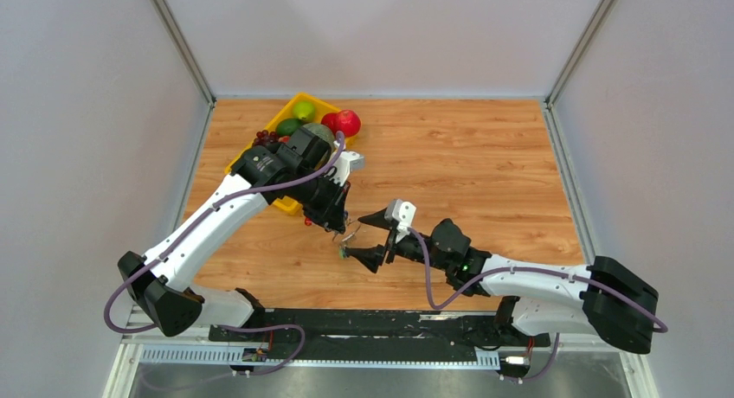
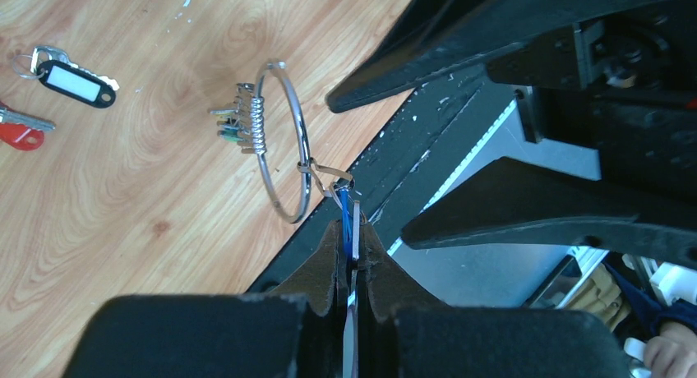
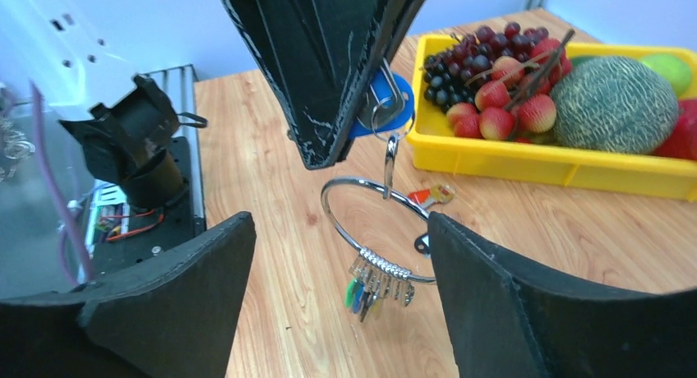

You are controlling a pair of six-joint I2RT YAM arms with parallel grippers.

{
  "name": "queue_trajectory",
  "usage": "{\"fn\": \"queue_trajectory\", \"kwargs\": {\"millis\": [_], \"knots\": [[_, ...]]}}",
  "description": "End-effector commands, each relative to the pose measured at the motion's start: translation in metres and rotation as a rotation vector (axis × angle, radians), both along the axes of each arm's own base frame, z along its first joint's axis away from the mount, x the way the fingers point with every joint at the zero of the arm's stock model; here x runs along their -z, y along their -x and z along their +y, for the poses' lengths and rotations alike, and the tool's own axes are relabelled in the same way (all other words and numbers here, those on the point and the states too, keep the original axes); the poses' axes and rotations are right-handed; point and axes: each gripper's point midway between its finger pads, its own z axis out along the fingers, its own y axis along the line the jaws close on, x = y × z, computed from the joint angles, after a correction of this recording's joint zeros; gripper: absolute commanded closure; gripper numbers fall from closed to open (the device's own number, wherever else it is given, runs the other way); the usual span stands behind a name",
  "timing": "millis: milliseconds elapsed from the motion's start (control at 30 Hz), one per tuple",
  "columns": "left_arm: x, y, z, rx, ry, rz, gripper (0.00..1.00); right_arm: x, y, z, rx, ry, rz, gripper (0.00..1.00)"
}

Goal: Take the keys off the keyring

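Observation:
My left gripper is shut on a blue tag with its key. A small ring links that tag to the keyring, a thin silver wire ring that hangs below it above the table. Several tiny keys with coloured tags bunch on the ring. In the right wrist view the keyring hangs under the blue tag, with the keys at its low side. My right gripper is open, one finger on each side of the ring without touching it. It also shows in the top view.
A yellow fruit tray with grapes, strawberries, a melon and apples stands at the back left. Loose on the table lie a key with a black tag and a red-headed key. The black base rail runs along the near edge.

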Motion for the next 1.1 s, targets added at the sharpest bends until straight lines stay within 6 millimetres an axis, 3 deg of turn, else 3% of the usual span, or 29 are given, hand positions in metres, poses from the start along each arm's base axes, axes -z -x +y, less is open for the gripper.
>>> {"fn": "queue_trajectory", "kwargs": {"millis": [0,400,667,900,1067], "knots": [[-0.019,-0.006,-0.011,-0.012,0.073,-0.028,1.0,-0.023,-0.021,0.001,0.17,-0.09,0.003,0.11],[-0.028,-0.004,-0.019,-0.01,0.123,-0.019,1.0,-0.014,-0.021,0.013,0.145,-0.082,0.0,0.03],[-0.035,-0.001,-0.023,0.004,0.166,-0.019,1.0,-0.026,-0.018,0.018,0.069,-0.122,-0.059,0.01],[-0.038,0.004,-0.029,0.025,0.211,0.003,1.0,-0.034,-0.01,0.023,0.004,-0.137,-0.111,0.07],[-0.04,0.006,-0.029,0.025,0.218,0.0,1.0,-0.032,-0.008,0.022,-0.015,-0.128,-0.124,0.22]]}}
